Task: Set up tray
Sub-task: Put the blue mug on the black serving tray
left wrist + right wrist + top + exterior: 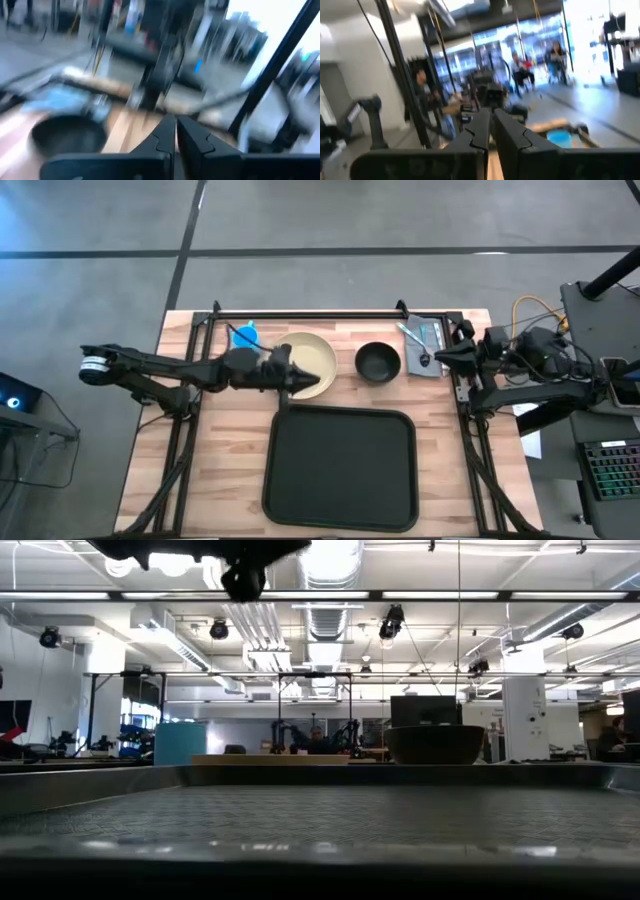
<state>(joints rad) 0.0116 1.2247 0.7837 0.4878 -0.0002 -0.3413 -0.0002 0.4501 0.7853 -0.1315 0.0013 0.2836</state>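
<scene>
We see the large flat black rectangular tray (340,467) at 6 o'clock on the wooden worktop (230,460). Our left gripper (296,381), clenched empty, hovers over the cream round plate (312,356) at 11 o'clock; our right gripper (442,356), clenched, waits at 2 o'clock.

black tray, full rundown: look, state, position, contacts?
The tray is a large flat black rectangle with rounded corners and a low raised rim, looking like matte plastic; the low view shows a fine textured floor. It lies flat on the wooden table, at the near middle, with nothing visible on it. The cream plate and black bowl sit just beyond its far edge. The left gripper is above its far left corner; it is not touching the tray.
</scene>
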